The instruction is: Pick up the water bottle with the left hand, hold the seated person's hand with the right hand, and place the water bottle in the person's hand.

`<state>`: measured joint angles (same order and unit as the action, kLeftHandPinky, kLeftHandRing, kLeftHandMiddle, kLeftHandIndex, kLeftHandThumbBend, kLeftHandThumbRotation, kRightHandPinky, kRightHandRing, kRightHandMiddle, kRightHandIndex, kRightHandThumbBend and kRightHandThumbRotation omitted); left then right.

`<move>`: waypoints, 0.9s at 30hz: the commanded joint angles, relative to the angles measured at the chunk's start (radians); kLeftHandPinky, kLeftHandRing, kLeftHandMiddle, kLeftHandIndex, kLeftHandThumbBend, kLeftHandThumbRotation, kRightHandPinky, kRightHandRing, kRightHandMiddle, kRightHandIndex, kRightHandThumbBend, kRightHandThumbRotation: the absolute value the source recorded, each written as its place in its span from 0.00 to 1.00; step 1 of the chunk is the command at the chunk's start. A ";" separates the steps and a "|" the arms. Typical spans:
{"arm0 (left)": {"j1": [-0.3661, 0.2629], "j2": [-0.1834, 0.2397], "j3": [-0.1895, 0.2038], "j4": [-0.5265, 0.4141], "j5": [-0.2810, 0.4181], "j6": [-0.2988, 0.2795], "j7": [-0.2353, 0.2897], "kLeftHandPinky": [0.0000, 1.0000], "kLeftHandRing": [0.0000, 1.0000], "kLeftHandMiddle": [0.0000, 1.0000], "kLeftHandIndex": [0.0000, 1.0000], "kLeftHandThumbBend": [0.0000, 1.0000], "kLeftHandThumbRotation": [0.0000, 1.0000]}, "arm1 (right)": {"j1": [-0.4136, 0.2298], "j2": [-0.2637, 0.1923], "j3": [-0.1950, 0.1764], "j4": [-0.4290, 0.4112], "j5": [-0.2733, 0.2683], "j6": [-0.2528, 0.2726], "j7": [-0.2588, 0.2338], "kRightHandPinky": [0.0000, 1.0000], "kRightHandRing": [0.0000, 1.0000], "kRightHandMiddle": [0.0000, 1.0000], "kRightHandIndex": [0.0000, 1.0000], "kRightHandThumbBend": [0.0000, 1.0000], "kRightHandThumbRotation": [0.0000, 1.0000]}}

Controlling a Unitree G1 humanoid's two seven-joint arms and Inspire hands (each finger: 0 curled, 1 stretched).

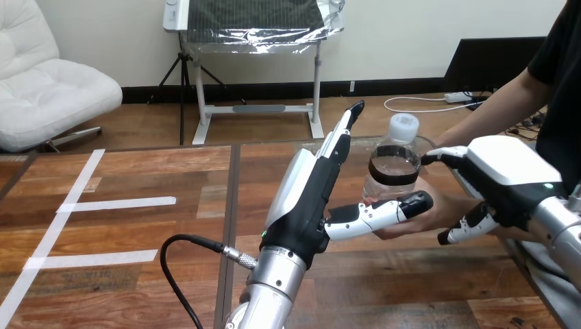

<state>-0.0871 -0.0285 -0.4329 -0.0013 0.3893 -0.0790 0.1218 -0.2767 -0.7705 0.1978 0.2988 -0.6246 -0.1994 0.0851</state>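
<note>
Three strips of white tape (116, 203) are lying on the wooden tabletop (137, 295) at the far left: one long strip is running diagonally, and two shorter ones are branching off it toward the right. One dark seam (231, 205) is dividing the tabletop just beside them.

Right of the seam, the silver left arm (274, 274) is rising from the bottom edge. The left hand (305, 199) is standing wide open, its fingers (342, 133) pointing straight up and away, just left of the bottle and not wrapping it. Its thumb (384, 211) is stretching out to the right, with the tip lying near the bottle's base and against the person's palm (whether it is pressing the bottle itself I cannot tell).

One water bottle (384, 186) is standing upright in the person's hand (428, 221), which is cupping it from below above the tabletop. The bottle is clear, wearing one white cap (403, 127) and one dark label band (394, 168); any print on the band is too small to tell.

At the far right, the right hand (507, 171) is standing open round the person's wrist, one finger (442, 156) curling over the top beside the bottle's label and its own thumb (469, 223) coming up underneath
</note>
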 commanded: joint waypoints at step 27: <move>0.123 -0.011 0.054 -0.139 -0.101 -0.218 0.040 0.90 0.92 0.95 0.95 0.73 0.72 | 0.266 0.124 -0.254 -0.564 0.171 0.162 -0.018 0.70 0.83 0.87 0.84 0.66 0.00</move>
<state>0.0291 -0.0280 -0.4141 -0.0519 0.3078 -0.2315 0.1390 -0.0173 -0.7007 0.0107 -0.1366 -0.4816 -0.0427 0.1095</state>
